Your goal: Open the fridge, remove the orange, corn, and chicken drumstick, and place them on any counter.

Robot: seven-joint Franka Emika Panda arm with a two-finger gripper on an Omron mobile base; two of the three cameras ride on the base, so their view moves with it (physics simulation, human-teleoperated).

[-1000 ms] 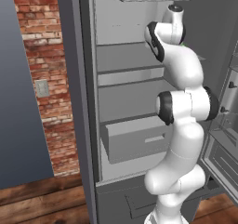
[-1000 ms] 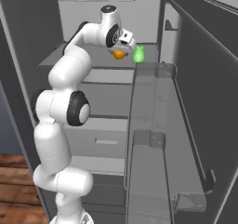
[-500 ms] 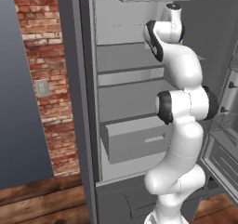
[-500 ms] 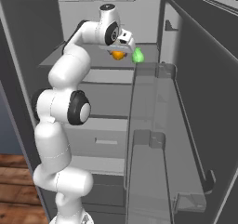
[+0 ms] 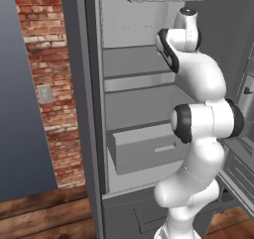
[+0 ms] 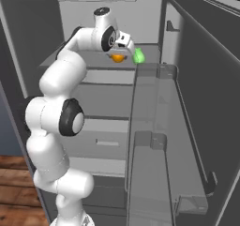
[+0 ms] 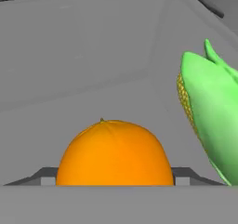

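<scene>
Fridge (image 6: 197, 103) door open. Gripper (image 7: 114, 183) on top shelf, fingers spread either side of orange (image 7: 114, 153), contact unclear. Corn (image 7: 211, 111) just beside orange.

We see a glossy white arm (image 5: 198, 134) built of rounded, bulbous segments. Black rings mark its joints, and a dark cap tops its uppermost link.

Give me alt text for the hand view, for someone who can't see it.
A bright orange sits centred and close at the bottom of the frame, on a pale grey shelf inside the fridge. To its right, apart from it, stands the corn, green husk with a strip of yellow kernels. The tool's fingertips flank the orange.
</scene>
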